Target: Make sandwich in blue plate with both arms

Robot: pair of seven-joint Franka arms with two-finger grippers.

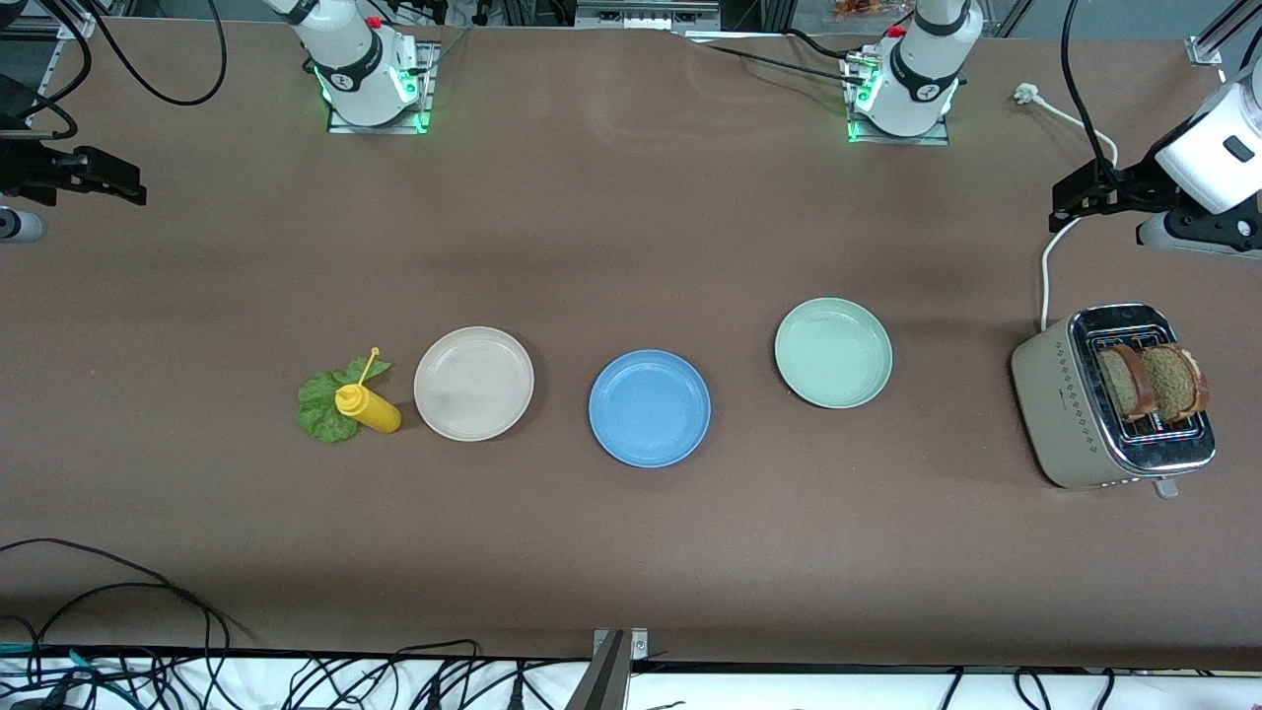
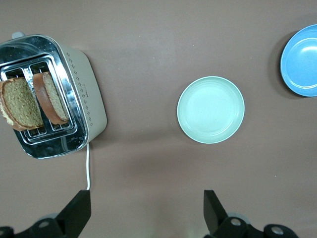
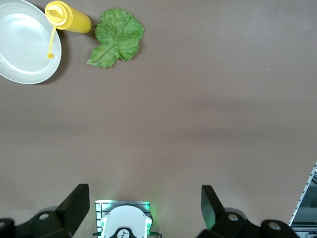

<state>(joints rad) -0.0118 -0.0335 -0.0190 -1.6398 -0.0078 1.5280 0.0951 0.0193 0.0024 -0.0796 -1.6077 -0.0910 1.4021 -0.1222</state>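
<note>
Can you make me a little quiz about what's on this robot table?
1. True or false: the two bread slices already lie on the blue plate.
2. Which thing lies partly over the lettuce leaf? A) the toaster B) the yellow squeeze bottle C) the pale green plate
3. Fill in: the blue plate sits between the pale green plate and the ____ plate.

Key:
1. False. The slices stand in the toaster's slots at the left arm's end of the table. The blue plate has nothing on it.
2. B.
3. Beige.

The left gripper and right gripper both hang over bare table with open jaws.
</note>
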